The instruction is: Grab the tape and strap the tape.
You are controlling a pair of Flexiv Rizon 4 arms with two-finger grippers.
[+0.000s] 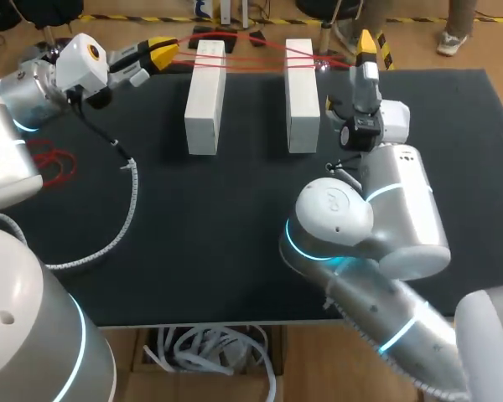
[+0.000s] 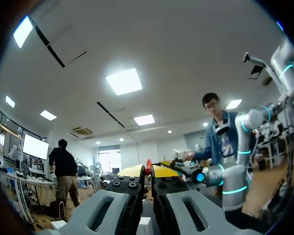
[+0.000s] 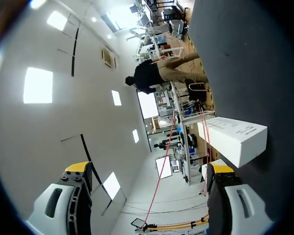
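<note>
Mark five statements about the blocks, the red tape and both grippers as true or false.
1. Two white blocks stand on the black table. True.
2. The red tape lies coiled between the blocks. False: it stretches across their far ends.
3. The left gripper is shut on the red tape. True.
4. The right gripper is shut. False: its fingers stand wide apart.
5. The loose red strands lie by the right arm. False: they lie near the left arm.
</note>
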